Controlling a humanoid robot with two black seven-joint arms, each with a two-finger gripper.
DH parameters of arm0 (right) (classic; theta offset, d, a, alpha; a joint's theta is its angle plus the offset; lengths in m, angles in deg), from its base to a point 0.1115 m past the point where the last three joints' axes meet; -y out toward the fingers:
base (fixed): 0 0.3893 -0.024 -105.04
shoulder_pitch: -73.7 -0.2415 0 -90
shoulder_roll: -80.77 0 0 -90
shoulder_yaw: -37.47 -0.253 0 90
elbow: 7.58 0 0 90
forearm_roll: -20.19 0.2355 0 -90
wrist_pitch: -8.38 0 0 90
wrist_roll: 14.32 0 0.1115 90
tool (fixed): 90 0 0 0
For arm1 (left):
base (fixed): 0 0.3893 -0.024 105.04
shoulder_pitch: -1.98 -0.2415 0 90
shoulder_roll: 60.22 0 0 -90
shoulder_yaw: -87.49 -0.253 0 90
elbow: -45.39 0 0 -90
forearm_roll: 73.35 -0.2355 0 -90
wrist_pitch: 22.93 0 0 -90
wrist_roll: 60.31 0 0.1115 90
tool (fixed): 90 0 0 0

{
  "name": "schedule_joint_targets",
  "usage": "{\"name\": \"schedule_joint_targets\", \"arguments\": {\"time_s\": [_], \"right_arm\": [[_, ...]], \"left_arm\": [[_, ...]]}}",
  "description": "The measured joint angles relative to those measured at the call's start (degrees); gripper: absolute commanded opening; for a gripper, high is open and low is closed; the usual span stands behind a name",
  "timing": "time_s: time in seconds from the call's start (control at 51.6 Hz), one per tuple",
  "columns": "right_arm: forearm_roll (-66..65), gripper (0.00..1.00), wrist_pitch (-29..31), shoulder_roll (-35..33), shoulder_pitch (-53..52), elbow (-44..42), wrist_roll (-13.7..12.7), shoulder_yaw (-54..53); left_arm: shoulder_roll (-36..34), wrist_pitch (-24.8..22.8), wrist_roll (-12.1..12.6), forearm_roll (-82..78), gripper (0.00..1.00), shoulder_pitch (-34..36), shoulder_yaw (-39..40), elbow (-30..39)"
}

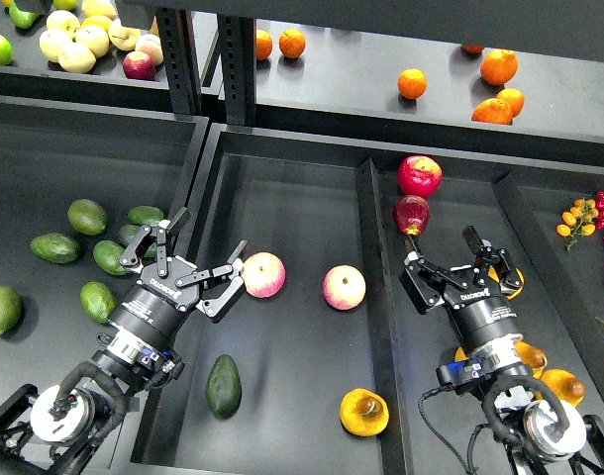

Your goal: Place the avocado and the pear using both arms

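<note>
The very dark green avocado [223,384] lies on the floor of the middle bin [292,188], near its front left. Also in this bin, at the front right, rests the yellow-orange pear [363,412], its brownish dimple facing up. My left gripper [210,237] hovers over the bin's left edge, above and behind the avocado, open and empty. Over the right bin, my right gripper [449,253] is open too, with nothing between its fingers. It stands up and to the right of the pear.
Two pink-and-yellow apples [263,274] [344,287] lie mid-bin near my left gripper. Two red apples [419,175] sit behind my right gripper, with yellow-orange fruits [564,386] beside that arm. Lighter green avocados [87,216] fill the left bin. Oranges [412,83] are on the shelf above.
</note>
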Motion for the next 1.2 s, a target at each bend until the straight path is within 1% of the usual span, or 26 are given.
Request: {"name": "schedule_joint_targets", "arguments": {"time_s": [0.213,0.407,0.658,0.891,1.201], "right_arm": [[0.00,1.00,-0.03,0.00,-0.02,-0.08,0.00,0.08],[0.00,1.00,-0.03,0.00,-0.02,-0.08,0.00,0.09],[0.00,1.00,-0.06,0.00,-0.02,-0.24,0.00,0.09],[-0.08,1.00,-0.11,0.00,-0.02,-0.26,0.00,0.09],[-0.25,1.00,-0.12,0.00,-0.02,-0.34,0.00,0.03]], "left_arm": [[0.00,0.00,0.53,0.02,0.99,0.00,-0.66,0.01],[0.00,0.00,-0.22,-0.21,0.99,0.00,-0.54,0.01],[0.00,0.00,-0.41,-0.23,0.99,0.01,-1.01,-0.69],[0.00,0.00,0.45,-0.29,0.99,0.50,-1.35,-1.24],[0.00,0.00,0.57,-0.34,0.99,0.79,-1.33,-1.63]]}}
